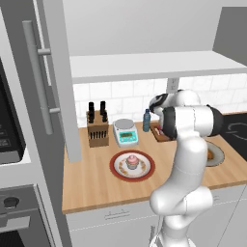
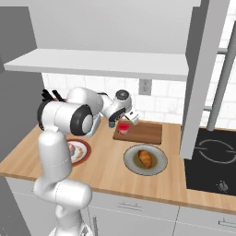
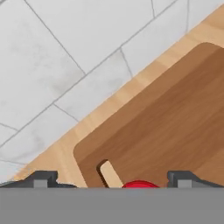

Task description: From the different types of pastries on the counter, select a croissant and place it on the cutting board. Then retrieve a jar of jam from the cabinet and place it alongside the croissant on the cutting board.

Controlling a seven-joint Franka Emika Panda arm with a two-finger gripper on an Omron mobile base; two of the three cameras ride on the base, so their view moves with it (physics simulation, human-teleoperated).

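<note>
White robot arm up front, reaching over the counter [image 2: 106, 170]. Its gripper [image 2: 124, 123] is at the left end of the cutting board [image 2: 145, 132], fingers open around the jar of jam [image 2: 123, 127], red, low over the board; can't tell if it touches the wood. Croissant [image 2: 146, 158] is on its grey plate [image 2: 156, 168], just in front of the board, nearer the robot than the gripper. Pink cupcake [image 1: 132, 161] on red-rimmed plate [image 1: 117, 166] sits to the gripper's left. Blue bottle [image 1: 146, 120] and scale [image 1: 125, 132] stand farther left by the wall.
</note>
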